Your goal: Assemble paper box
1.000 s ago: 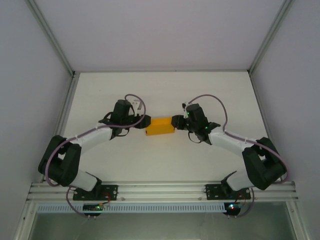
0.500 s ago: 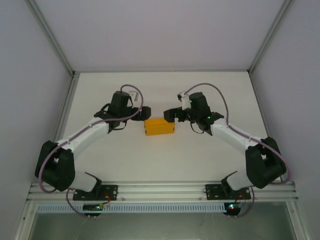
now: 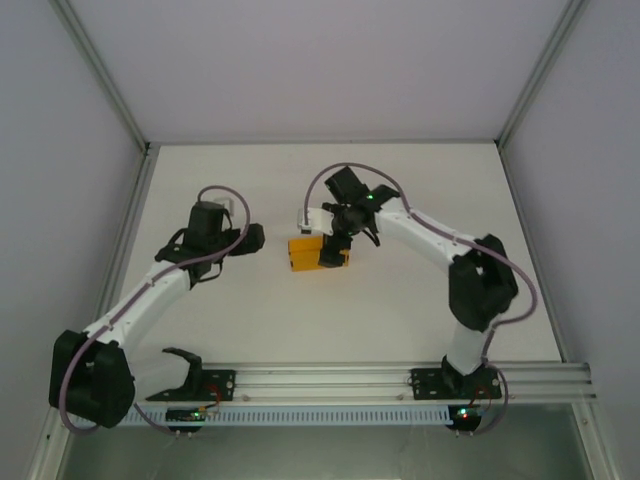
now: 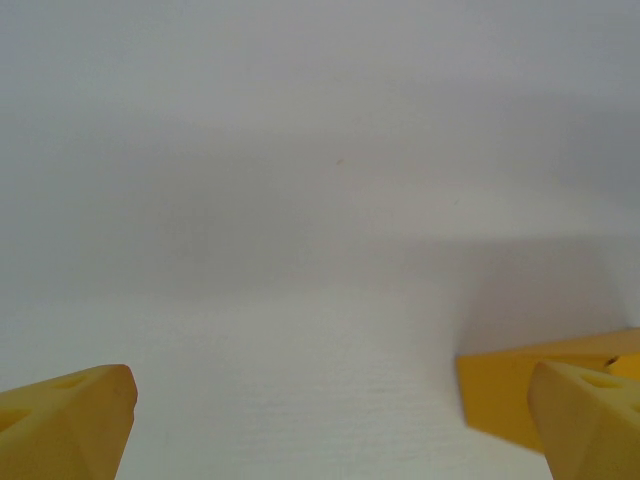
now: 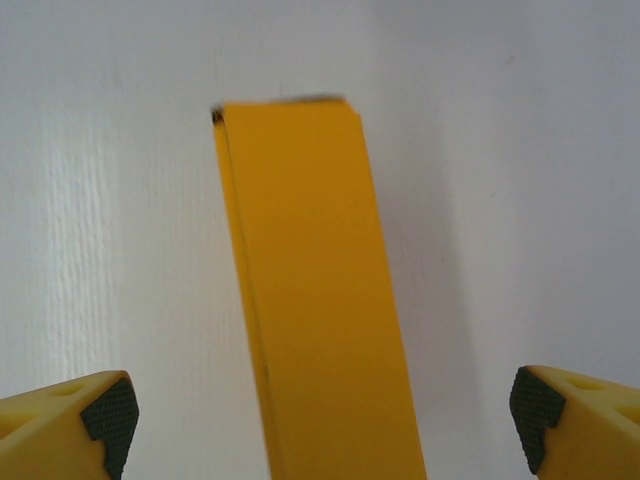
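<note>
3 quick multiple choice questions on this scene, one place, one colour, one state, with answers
1. Where is the paper box relative to the right end effector?
A. below it, between its fingers
B. by the right wall
C. on the near rail

2. What colour is the paper box?
A. blue
B. orange-yellow
C. white

3. What state is the left end effector in?
A. shut on the box
B. shut on nothing
C. open, apart from the box

1 A: the right wrist view shows the box between the spread fingers.
2 B: it reads orange-yellow against the white table.
3 C: the left wrist view shows its fingers wide apart, with the box's corner off to one side.
</note>
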Available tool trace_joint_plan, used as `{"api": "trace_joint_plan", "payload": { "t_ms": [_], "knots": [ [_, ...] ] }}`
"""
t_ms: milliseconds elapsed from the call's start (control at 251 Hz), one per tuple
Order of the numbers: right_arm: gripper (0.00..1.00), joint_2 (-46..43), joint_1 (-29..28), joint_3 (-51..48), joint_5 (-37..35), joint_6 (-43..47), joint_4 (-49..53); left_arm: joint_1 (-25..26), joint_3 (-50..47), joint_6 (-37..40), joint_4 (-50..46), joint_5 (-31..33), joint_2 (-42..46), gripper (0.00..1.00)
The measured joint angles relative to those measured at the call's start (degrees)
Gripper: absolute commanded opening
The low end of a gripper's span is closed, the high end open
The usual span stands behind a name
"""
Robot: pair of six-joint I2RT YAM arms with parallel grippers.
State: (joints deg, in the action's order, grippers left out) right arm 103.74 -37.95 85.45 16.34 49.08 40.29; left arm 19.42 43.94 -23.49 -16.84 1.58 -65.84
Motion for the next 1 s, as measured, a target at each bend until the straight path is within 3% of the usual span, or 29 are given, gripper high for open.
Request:
{"api": "trace_joint_plan", "payload": {
  "t_ms": [275,375,491,571,866,1002],
  "knots": [
    [0.71,12.5,-2.9,10.2,-8.1,6.0,10.4,-1.4,-1.7,-0.2,-1.2,1.6,3.7,1.0],
    [0.55,13.0,-3.8,9.6,-10.8,6.0,10.0,-1.4,-1.8,-0.2,-1.3,1.8,3.8,0.99],
    [0.51,12.7,-4.7,7.5,-14.5,4.7,6.2,-1.4,-1.9,-0.2,-1.2,2.2,3.8,1.0],
    [0.36,11.7,-5.1,5.8,-18.6,3.1,2.7,-1.4,-1.9,-0.2,-1.4,2.3,3.8,1.0],
    [0.44,10.7,-4.4,-0.2,-36.6,-1.7,-12.1,-1.4,-1.9,-0.5,-1.4,2.8,3.8,0.99],
    [0.67,9.7,-4.9,-3.3,-40.4,-3.6,-15.1,-1.4,-1.9,-0.5,-1.4,2.8,4.1,0.99]
  ]
}}
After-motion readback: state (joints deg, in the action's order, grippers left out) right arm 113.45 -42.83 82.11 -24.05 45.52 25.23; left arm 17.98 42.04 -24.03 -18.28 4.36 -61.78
